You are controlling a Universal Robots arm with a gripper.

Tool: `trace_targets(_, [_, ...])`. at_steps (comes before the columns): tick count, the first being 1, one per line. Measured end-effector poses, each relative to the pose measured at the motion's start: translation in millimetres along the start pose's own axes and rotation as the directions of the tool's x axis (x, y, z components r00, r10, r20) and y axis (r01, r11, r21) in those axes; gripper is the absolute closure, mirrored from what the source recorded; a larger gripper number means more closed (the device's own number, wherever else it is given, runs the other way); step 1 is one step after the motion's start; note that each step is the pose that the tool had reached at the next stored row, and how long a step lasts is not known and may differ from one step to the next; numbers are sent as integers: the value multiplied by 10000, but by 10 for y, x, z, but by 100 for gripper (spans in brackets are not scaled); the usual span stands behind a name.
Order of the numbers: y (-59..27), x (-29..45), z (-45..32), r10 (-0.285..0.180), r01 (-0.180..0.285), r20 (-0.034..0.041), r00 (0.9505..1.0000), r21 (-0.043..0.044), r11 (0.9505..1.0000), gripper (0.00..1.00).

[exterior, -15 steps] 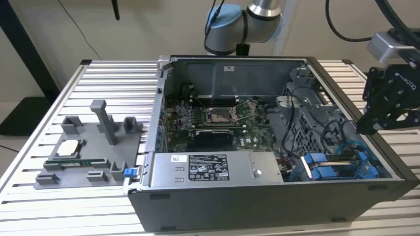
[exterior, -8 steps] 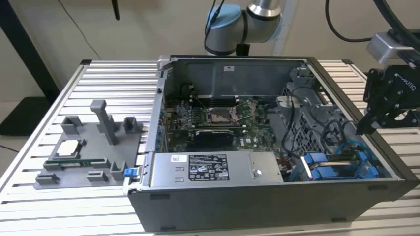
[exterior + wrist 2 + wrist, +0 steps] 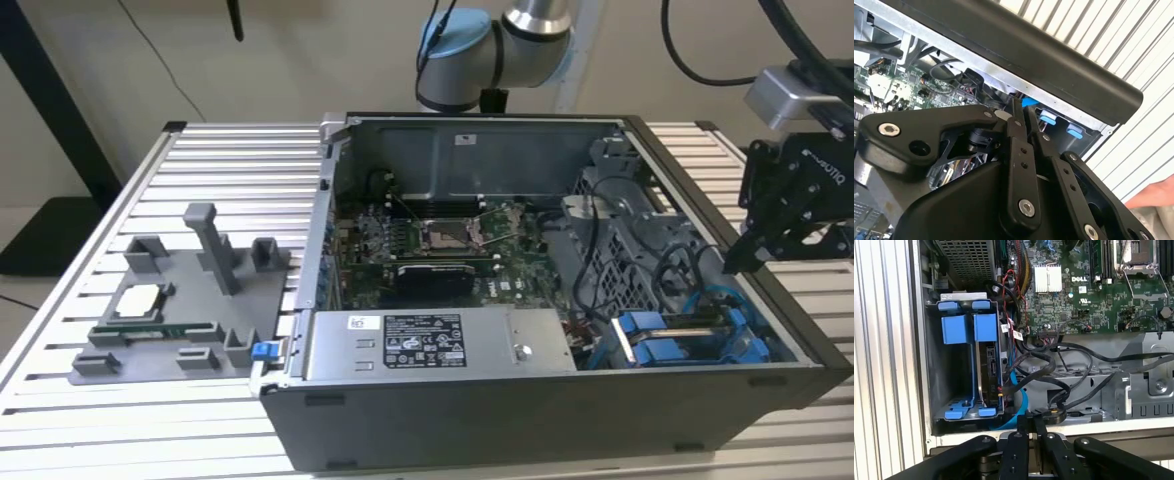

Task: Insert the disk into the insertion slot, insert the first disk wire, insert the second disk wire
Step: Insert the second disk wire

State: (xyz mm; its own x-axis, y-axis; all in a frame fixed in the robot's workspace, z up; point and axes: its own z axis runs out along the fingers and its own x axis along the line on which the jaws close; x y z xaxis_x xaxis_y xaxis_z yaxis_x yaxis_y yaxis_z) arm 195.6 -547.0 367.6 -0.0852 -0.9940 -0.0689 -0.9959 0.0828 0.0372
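- Slatted table: it carries the whole set-up. The open computer case is laid on its side at the middle of the exterior view, so that the interior can be reached from above.
- Power-supply box and green motherboard: the box is set along the near edge of the case and the board lies behind it. Neither is touched.
- Grey fixture: it is placed at the exterior view's left, well apart from the case. Loose parts are parked in it, presumably to keep them within reach.
- Insertion slot: it is seen at the lower right of the exterior view, against the case wall. Two compartments lie side by side between blue rails, and the one nearer the wall is empty.
- Gripper: it is held at the right edge of the exterior view, over the case wall and above the bay rather than in it. In both wrist views the fingers are drawn together and a black connector is clamped between them.
- Disk: it stands on edge in the compartment nearer the motherboard, framed by its blue caddy. It is judged to be seated already.
- Wires: black wires and a light-blue cable are led toward the disk's end — whether they are plugged in cannot be told.
- Black connector: it is seen at the fingertips in the first wrist view and is gripped.
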Motion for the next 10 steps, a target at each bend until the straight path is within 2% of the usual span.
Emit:
trace_targets(8, [5, 1, -2, 0, 0, 3, 10000, -1, 10000, 100])
trace_targets(10, [13, 0, -22, 0, 0, 1, 10000, 0, 10000, 100])
